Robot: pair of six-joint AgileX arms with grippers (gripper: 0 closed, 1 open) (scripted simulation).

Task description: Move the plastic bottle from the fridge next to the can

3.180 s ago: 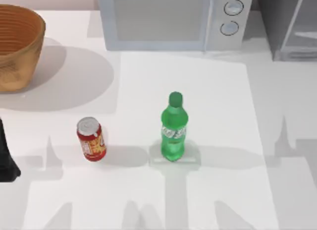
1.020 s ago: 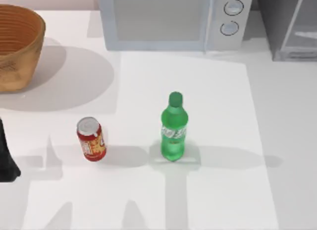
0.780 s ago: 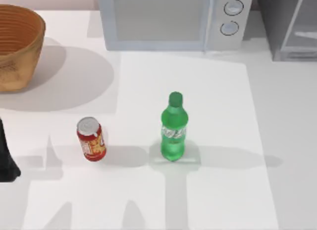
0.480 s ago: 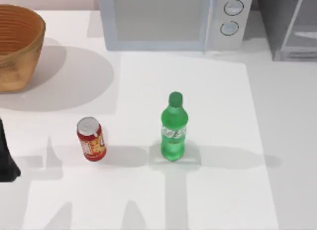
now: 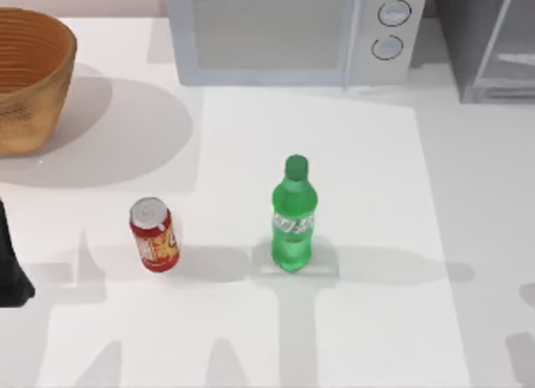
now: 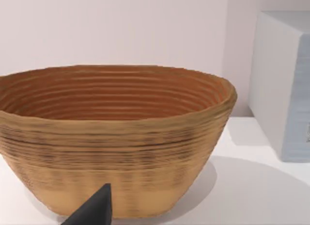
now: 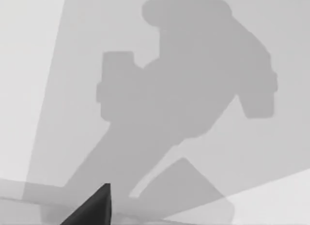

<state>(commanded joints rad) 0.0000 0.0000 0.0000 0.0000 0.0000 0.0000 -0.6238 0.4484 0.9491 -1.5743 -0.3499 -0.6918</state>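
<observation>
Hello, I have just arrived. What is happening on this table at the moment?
Nothing is being handled right now. The plastic bottle stands upright on the table, out of the fridge at the back right, with the can upright to its left, a gap between them. The left arm sits at the table's left edge, facing the basket. The microwave stands at the back.

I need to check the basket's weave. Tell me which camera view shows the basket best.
The left wrist view: the basket spans it side-on, its ribbed wall and inner rim plain. The top view catches part of it at the table's left edge. The right wrist view looks at shadowed table.
</observation>
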